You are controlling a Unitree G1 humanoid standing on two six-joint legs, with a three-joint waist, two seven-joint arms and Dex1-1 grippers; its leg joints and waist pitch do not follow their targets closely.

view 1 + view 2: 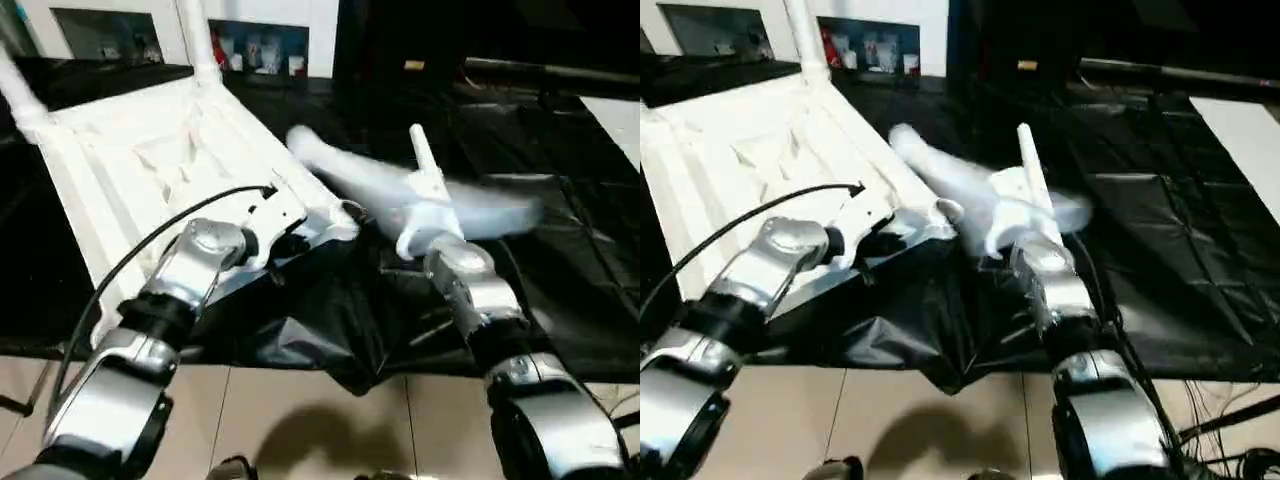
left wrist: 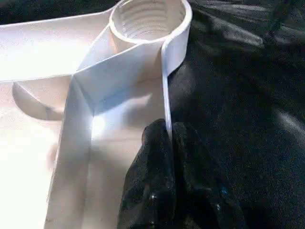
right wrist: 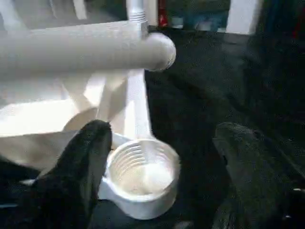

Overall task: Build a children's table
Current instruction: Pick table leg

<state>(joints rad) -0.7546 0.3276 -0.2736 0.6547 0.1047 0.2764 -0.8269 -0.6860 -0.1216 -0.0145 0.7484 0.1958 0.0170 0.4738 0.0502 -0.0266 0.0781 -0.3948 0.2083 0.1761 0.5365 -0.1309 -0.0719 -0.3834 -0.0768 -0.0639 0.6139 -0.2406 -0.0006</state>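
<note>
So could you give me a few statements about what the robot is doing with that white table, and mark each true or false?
1. The left tool is pinched on the tabletop's side wall. True.
2. The right tool's fingers stand apart. True.
3. All four legs are fitted. False: the near corner socket is empty.
4. The tabletop lies on bare wood. False: it lies on black sheeting.

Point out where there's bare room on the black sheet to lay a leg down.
Free: the black sheet right of the right pincer. Crowded: the near corner, where the left pincer grips the tabletop rim beside the empty socket, a loose leg above.
</note>
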